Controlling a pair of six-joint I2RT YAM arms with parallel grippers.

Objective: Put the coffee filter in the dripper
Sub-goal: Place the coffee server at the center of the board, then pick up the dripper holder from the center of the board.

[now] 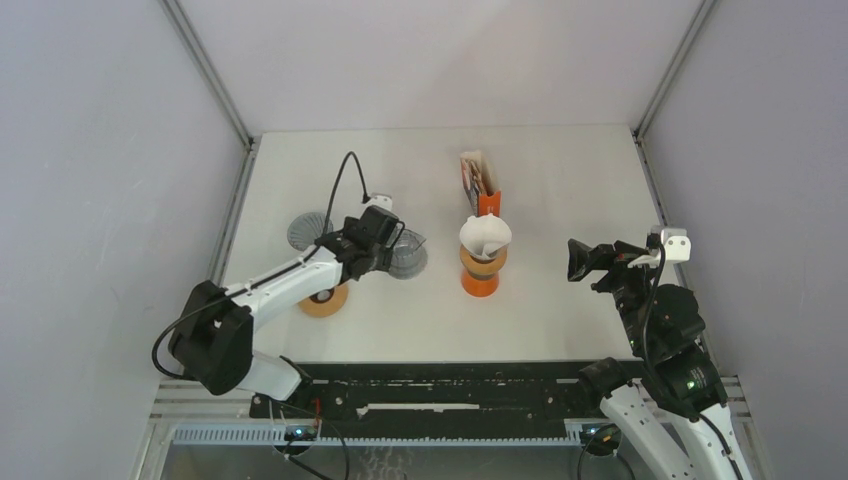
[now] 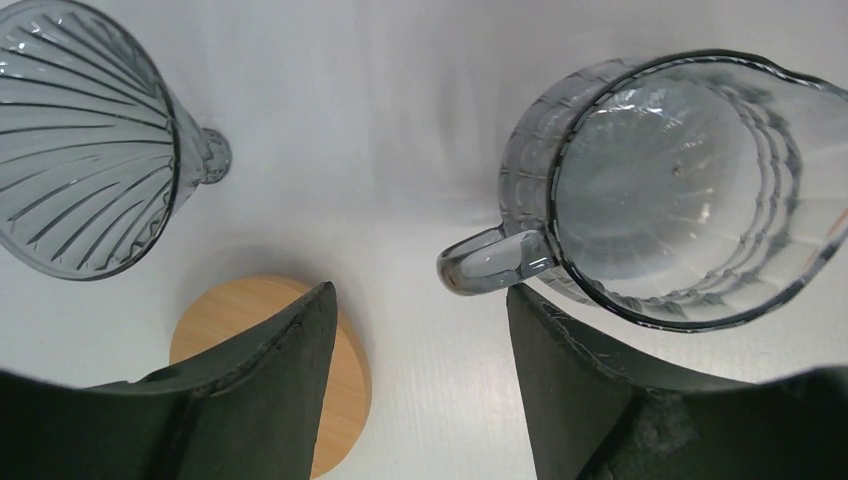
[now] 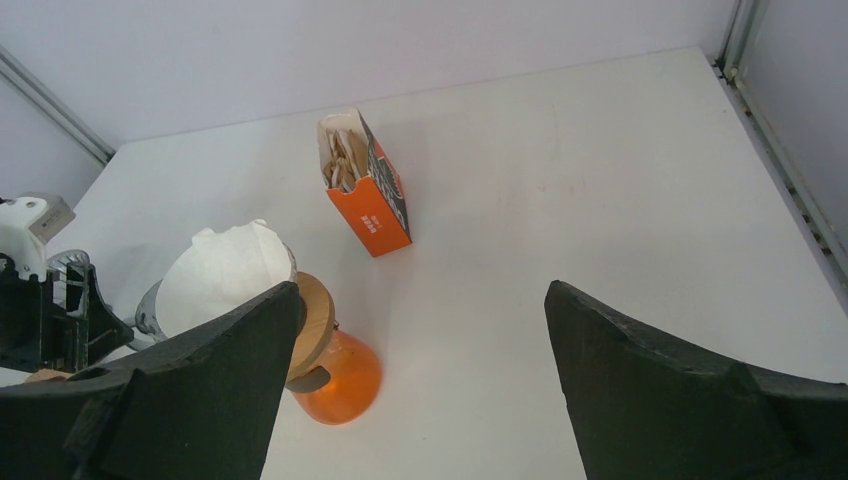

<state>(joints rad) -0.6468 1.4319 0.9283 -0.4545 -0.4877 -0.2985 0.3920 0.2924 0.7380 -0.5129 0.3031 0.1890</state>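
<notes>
A white coffee filter (image 1: 485, 234) (image 3: 222, 283) sits open in the top of the dripper (image 1: 479, 272), which has a wooden collar (image 3: 312, 318) over an orange glass base (image 3: 342, 378). My left gripper (image 1: 388, 248) (image 2: 420, 300) is open and holds nothing. It hangs low over the table, and a grey glass pitcher's handle (image 2: 490, 263) lies just past its right fingertip. My right gripper (image 1: 583, 261) (image 3: 420, 292) is wide open and empty, raised to the right of the dripper and facing it.
The grey ribbed pitcher (image 1: 409, 257) (image 2: 685, 185) stands by the left gripper. A grey ribbed glass cone (image 1: 309, 231) (image 2: 80, 150) lies to its left. A round wooden piece (image 1: 323, 300) (image 2: 262, 340) sits nearer. An orange box of filters (image 1: 479, 184) (image 3: 365, 185) stands behind the dripper.
</notes>
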